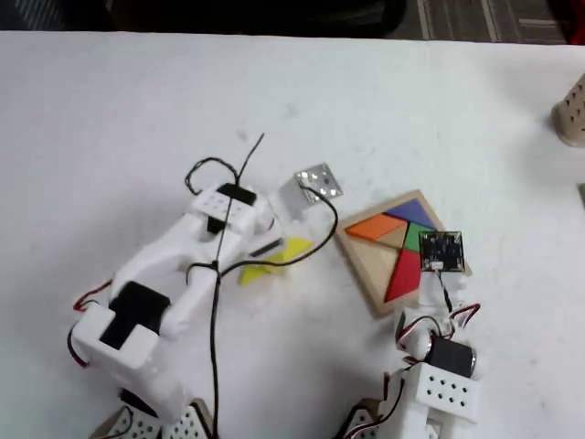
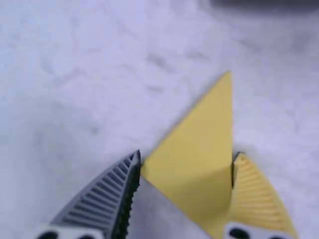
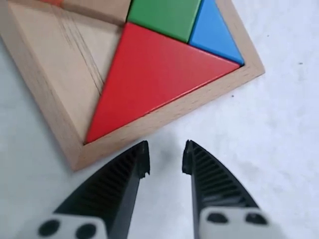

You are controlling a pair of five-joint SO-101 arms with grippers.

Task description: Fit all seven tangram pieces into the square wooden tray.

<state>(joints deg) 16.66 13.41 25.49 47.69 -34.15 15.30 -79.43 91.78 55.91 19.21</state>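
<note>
The yellow triangle [image 2: 194,149] lies flat on the white table, left of the square wooden tray [image 1: 366,267]. My left gripper [image 2: 187,155] is closed onto it, one fingertip at a corner and the other against a straight edge; it also appears in the high view [image 1: 267,249]. The tray holds a red triangle [image 3: 154,69], a green piece [image 3: 167,15], a blue triangle [image 3: 217,35] and an orange parallelogram [image 1: 375,227], with bare wood [image 3: 55,74] beside the red one. My right gripper [image 3: 165,149] hovers just outside the tray's rim by the red triangle, slightly open and holding nothing.
The shiny silver camera board of my left wrist shows behind the yellow triangle. A beige perforated object [image 1: 571,112] stands at the far right edge. Black cables [image 1: 219,274] loop over the left arm. Open table lies behind and to the left.
</note>
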